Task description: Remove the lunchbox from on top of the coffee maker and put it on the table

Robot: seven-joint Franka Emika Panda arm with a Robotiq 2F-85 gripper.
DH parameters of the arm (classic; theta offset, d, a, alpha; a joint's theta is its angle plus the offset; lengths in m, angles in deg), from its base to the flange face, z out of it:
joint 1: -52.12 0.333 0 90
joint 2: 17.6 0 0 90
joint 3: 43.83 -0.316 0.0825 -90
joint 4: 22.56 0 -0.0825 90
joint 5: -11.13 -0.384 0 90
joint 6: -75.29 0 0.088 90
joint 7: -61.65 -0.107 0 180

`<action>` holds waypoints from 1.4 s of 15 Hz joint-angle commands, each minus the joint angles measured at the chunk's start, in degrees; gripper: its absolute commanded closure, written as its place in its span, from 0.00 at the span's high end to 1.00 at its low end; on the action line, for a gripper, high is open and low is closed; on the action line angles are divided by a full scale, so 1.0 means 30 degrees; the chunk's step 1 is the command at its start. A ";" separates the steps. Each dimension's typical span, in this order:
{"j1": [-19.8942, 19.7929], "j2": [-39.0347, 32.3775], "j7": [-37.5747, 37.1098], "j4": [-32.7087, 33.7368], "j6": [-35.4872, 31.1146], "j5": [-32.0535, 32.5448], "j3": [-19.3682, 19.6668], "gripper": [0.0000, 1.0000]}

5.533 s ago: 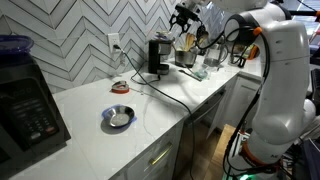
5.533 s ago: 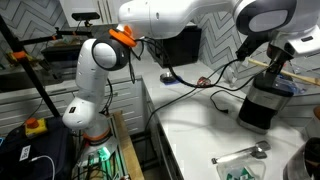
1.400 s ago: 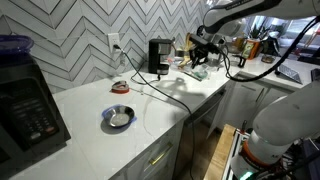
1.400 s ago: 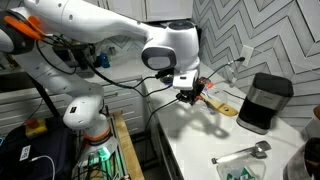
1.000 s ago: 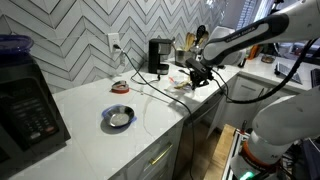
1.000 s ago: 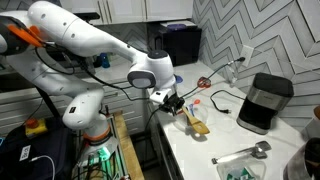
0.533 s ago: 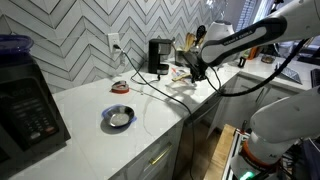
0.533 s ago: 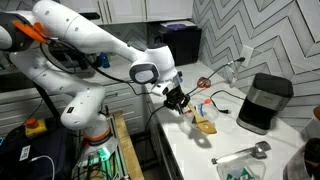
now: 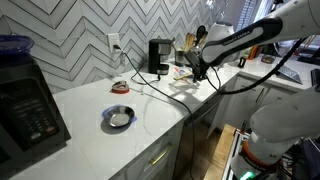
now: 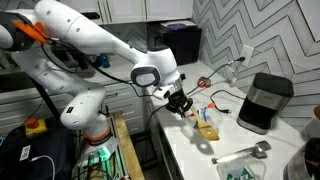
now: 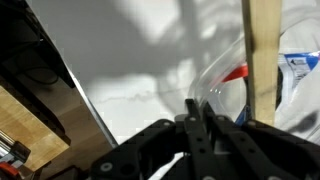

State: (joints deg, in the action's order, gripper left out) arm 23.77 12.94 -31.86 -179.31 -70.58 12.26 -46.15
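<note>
The lunchbox (image 10: 207,125) is a clear plastic box with a pale wooden spatula in it. It hangs tilted, low over the white table (image 10: 190,150), near its front edge; whether it touches the top I cannot tell. My gripper (image 10: 186,104) is shut on its rim. In the wrist view the black fingers (image 11: 200,118) pinch the clear edge of the lunchbox (image 11: 262,50). The black coffee maker (image 10: 264,102) stands farther back with nothing on top. In an exterior view the gripper (image 9: 197,70) and lunchbox (image 9: 184,72) sit in front of the coffee maker (image 9: 158,55).
A black microwave (image 9: 25,105) stands at the near end of the table (image 9: 90,135). A metal bowl (image 9: 118,117) and a small red item (image 9: 119,87) lie mid-counter. A black cord (image 9: 165,92) trails across it. A metal scoop (image 10: 240,153) lies near the coffee maker.
The arm carried the lunchbox away from the coffee maker and down toward the front of the table. In the last half second it was still moving.
</note>
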 commanded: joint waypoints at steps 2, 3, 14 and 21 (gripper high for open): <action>0.0092 -0.2942 0.0523 0.1418 -0.1366 0.0029 0.1761 0.02; 0.0181 -0.3410 0.0730 0.1728 -0.1453 0.0011 0.2062 0.02; 0.1342 -0.5260 0.2024 0.3738 -0.0833 0.0920 0.2897 0.02; 0.2301 -0.4962 0.0985 0.3353 0.0018 0.1791 0.1841 0.40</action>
State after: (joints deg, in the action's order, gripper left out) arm 29.80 -2.83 -26.11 -168.48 -72.71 15.17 -40.03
